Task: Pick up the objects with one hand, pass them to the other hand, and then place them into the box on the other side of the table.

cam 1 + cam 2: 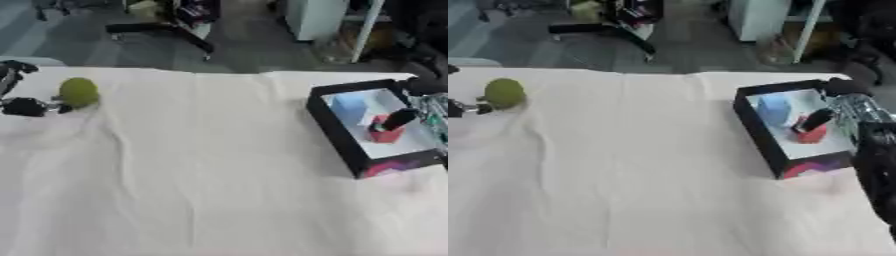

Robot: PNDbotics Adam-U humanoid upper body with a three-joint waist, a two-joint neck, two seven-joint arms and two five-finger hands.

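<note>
Left hand (22, 106) is open beside a green object (79, 92) at the desk's (201, 175) left edge; right hand (820, 119) is reaching into the box (754, 127), fingers touching a red object (811, 134), grip unclear.

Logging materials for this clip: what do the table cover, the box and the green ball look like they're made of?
Table cover: seemingly cloth, matte cream, judging by its soft wrinkles and folds. Box: thin straight black walls and a pale floor, probably cardboard or plastic; the look leaves it open. Green ball: dull olive, no shine, possibly foam, felt or a fruit; cannot tell.
</note>
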